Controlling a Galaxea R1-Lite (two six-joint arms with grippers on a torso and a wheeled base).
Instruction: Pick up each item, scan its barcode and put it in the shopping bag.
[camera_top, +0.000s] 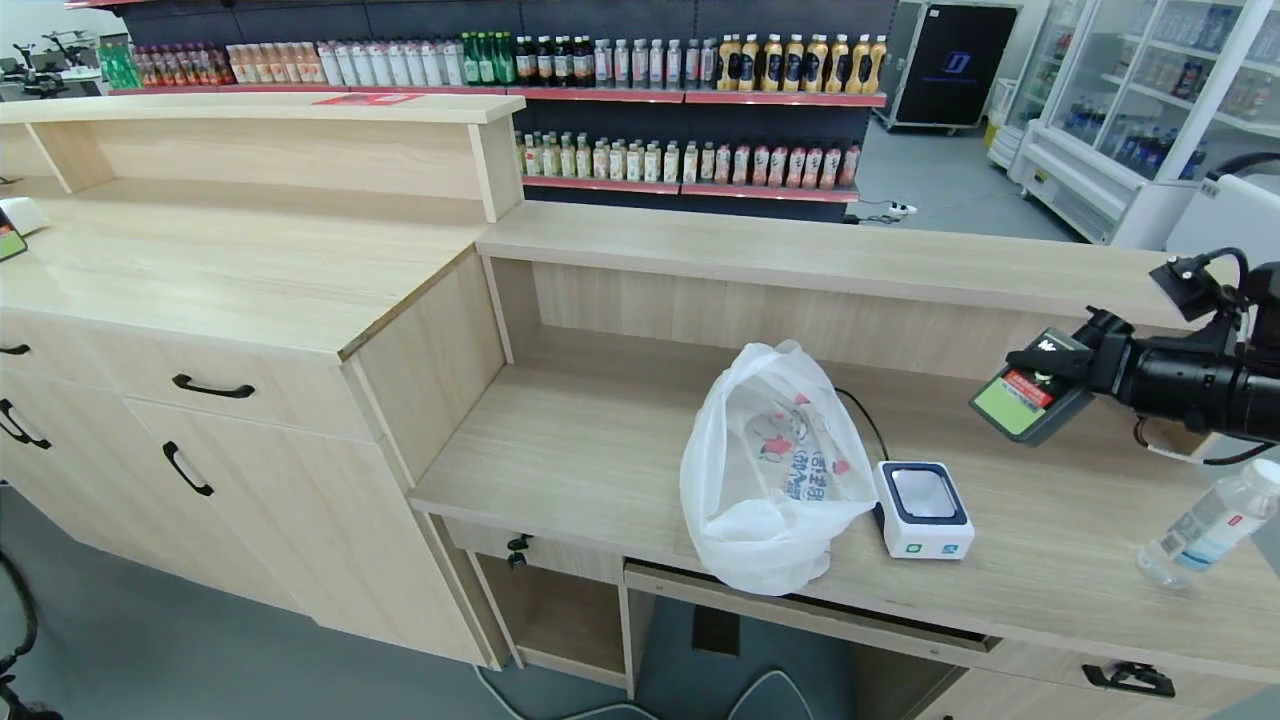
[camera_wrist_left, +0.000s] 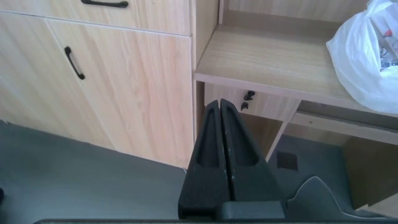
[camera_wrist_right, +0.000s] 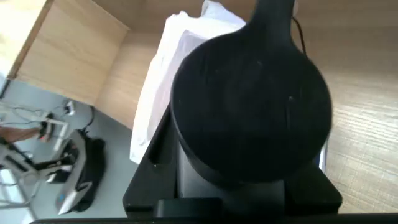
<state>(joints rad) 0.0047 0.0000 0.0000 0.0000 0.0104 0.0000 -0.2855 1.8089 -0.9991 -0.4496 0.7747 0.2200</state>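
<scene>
A long, pale wooden surface (camera_top: 600, 440) is seen from above, with shelves of drinks behind it. Near the middle a thin white plastic shopping bag (camera_top: 770, 480) is slumped, its mouth partly open at the top. It is judged soft and liable to fold shut, so anything dropped in is best lowered through the opening.

Towards the robot's right, a clear plastic bottle (camera_top: 1210, 525) is standing upright near the front edge, not yet bagged. It is judged smooth, round and likely to tip. A hold across the middle of its body is advised.

A small white scanner (camera_top: 922, 505) with a dark-framed window is set just beside the bag.

Above the surface, well to the right of the scanner, a small dark pack (camera_top: 1010, 408) with a green and red label is pinched by the right claw (camera_top: 1062, 368). The pack is judged light and stiff, its flat faces giving a firm hold.

The left claw (camera_wrist_left: 221, 146) is pressed together, empty, low beside the cupboard doors.
</scene>
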